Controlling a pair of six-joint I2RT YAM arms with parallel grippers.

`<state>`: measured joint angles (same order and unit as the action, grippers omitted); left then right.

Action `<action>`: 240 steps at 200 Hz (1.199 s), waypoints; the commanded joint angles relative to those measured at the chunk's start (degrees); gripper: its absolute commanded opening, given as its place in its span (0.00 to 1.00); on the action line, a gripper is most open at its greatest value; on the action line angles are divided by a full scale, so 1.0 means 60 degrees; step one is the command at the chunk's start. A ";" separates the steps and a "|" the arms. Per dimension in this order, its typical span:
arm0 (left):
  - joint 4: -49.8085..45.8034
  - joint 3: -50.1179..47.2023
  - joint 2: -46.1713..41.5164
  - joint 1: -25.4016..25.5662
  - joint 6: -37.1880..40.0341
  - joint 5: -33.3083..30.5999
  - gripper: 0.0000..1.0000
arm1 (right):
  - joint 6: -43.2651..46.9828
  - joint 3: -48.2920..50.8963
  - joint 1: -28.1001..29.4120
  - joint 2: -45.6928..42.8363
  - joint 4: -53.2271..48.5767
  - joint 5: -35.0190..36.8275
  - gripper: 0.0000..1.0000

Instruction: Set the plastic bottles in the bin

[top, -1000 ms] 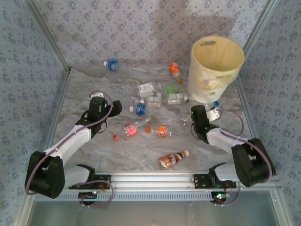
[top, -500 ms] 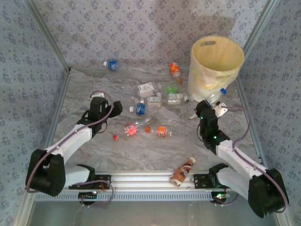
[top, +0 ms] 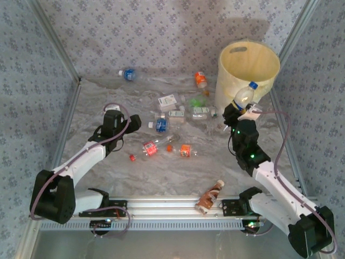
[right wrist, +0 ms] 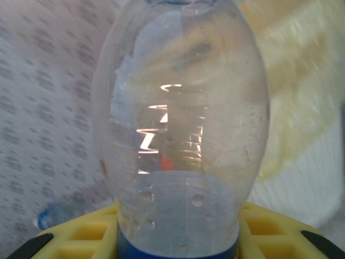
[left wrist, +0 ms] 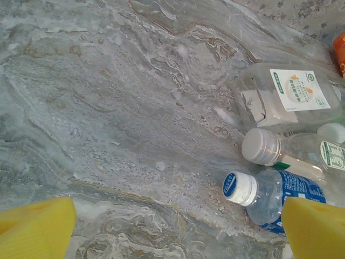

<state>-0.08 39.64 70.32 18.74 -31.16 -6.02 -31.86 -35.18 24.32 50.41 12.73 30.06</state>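
Observation:
My right gripper [top: 243, 111] is shut on a clear plastic bottle [top: 243, 97] with a blue cap, held upright against the front of the cream-yellow bin [top: 249, 67], just below its rim. In the right wrist view the bottle [right wrist: 180, 135] stands between the yellow fingers [right wrist: 280, 232], with the bin wall [right wrist: 307, 102] behind it. My left gripper [top: 132, 123] is open and low over the table. Its yellow fingertips [left wrist: 38, 226] frame bare table, and a blue-label bottle [left wrist: 269, 197] lies by the right one. Several more bottles [top: 178, 113] lie mid-table.
A brown bottle [top: 209, 196] lies at the near edge against the rail. A blue-label bottle [top: 128, 74] and an orange one [top: 200, 80] lie at the back wall. A red-label bottle [top: 150, 148], an orange one [top: 185, 150] and a red cap [top: 132, 157] lie centre-left.
My right arm lifted the blue-capped bottle off the table and up the front of the bin. The brown bottle slid to the near rail. The left arm stayed put.

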 commanded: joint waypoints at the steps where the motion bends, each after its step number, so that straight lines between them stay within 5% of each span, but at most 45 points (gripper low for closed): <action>1: -0.0223 0.0365 -0.0083 -0.0077 0.0076 0.0234 0.98 | -0.1276 -0.0860 -0.0135 0.0066 -0.3990 0.0282 0.40; 26: -0.0109 0.0235 -0.0288 -0.0077 0.0082 0.0047 0.98 | -0.1358 -0.0563 -0.0238 -0.0915 -0.5154 -0.0039 0.40; 61: -0.0313 0.0687 0.0036 -0.0077 0.0048 0.0593 0.98 | 0.1390 -0.0953 -0.0804 -0.1226 -0.2019 -0.1912 0.38; 127: -0.0377 0.0531 -0.0066 -0.0079 0.0034 0.0322 0.98 | 0.3053 -0.8157 -0.2668 0.4834 -0.1411 -0.4005 0.41; 191: -0.0806 0.0314 -0.0563 -0.0119 0.0388 -0.0324 0.98 | 0.4705 -1.2601 -0.3668 0.9324 -0.2001 -0.2452 0.44; 207: -0.0808 0.0187 -0.0720 -0.0152 0.0403 -0.0416 0.98 | 0.5220 -1.2770 -0.3665 0.9434 -0.2589 -0.1960 0.51; 240: -0.0762 0.0137 -0.0802 -0.0207 0.0489 -0.0394 0.98 | 0.5188 -1.2100 -0.3650 0.8351 -0.4004 -0.2026 0.89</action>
<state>-4.08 41.04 66.52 17.96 -29.61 -7.38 -3.33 -108.18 2.24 107.96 -5.21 15.92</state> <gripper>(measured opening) 0.979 0.763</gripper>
